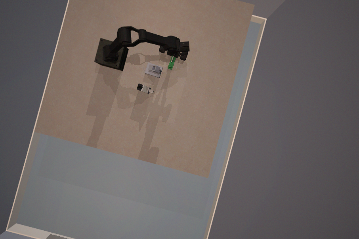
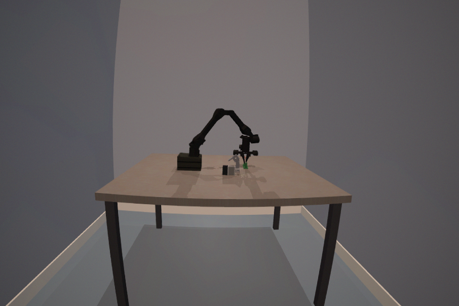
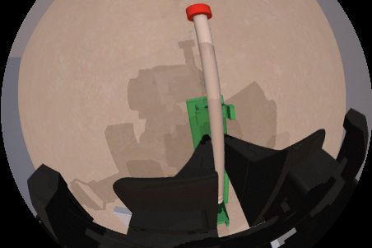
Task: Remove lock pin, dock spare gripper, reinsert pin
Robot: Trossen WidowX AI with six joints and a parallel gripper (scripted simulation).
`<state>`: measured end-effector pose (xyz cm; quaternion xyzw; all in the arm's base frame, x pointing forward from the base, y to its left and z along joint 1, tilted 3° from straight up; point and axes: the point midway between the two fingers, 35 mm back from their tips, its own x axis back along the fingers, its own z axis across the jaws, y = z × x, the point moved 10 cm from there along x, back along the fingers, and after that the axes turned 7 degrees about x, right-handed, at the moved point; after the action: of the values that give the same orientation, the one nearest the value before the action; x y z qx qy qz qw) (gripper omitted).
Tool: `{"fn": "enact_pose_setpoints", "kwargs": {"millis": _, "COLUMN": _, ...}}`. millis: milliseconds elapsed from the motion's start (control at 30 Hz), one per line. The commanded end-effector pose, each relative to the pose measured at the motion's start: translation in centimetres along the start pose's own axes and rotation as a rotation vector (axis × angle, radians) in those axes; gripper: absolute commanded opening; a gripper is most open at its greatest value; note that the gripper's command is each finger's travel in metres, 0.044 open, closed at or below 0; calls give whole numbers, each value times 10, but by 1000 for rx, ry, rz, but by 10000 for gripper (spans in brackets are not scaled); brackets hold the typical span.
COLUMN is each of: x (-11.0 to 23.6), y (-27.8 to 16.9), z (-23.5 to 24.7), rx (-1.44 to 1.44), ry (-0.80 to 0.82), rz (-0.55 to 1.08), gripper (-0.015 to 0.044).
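The lock pin (image 3: 210, 75) is a slim, pale rod with a red cap (image 3: 198, 11) at one end. It looks stiff and light, the sort of thing that will not bend but could easily roll or swivel in a grip, since its shank is smooth and round. It lies along a narrow green rest (image 3: 197, 114) on the surface (image 1: 188, 114), out past the grey mount (image 1: 153, 69) on the side away from the arm's base (image 1: 110, 54).

Its long axis runs straight out from the gripper (image 3: 218, 141), with the red cap at the far end and the plain end tucked back under the wrist. From above, the rod and its rest line up with each other and run alongside the mount, not toward it.

The jaws are drawn in tight and pinching the pin low on the shank, near the plain end, one finger on each side. That hold leaves most of the rod sticking out free, so I would expect it to droop or pivot if the arm swings fast. A grip nearer the middle would steady it better. I cannot tell whether the pin is touching the rest or just clear of it.

The spare gripper (image 1: 144, 88) lies on the surface near the mount, apart from it and not docked.
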<state>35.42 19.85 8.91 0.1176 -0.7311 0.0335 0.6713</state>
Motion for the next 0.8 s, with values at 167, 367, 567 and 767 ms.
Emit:
{"fn": "enact_pose_setpoints", "kwargs": {"millis": 167, "x": 8, "y": 1, "z": 0, "rx": 1, "ry": 0, "rz": 1, "gripper": 0}}
{"fn": "enact_pose_setpoints", "kwargs": {"millis": 367, "x": 16, "y": 1, "z": 1, "rx": -1, "ry": 19, "rz": 6, "gripper": 0}}
{"fn": "enact_pose_setpoints", "kwargs": {"millis": 567, "x": 22, "y": 1, "z": 3, "rx": -2, "ry": 38, "rz": 12, "gripper": 0}}
{"fn": "enact_pose_setpoints", "kwargs": {"millis": 767, "x": 29, "y": 2, "z": 4, "rx": -4, "ry": 58, "rz": 18, "gripper": 0}}
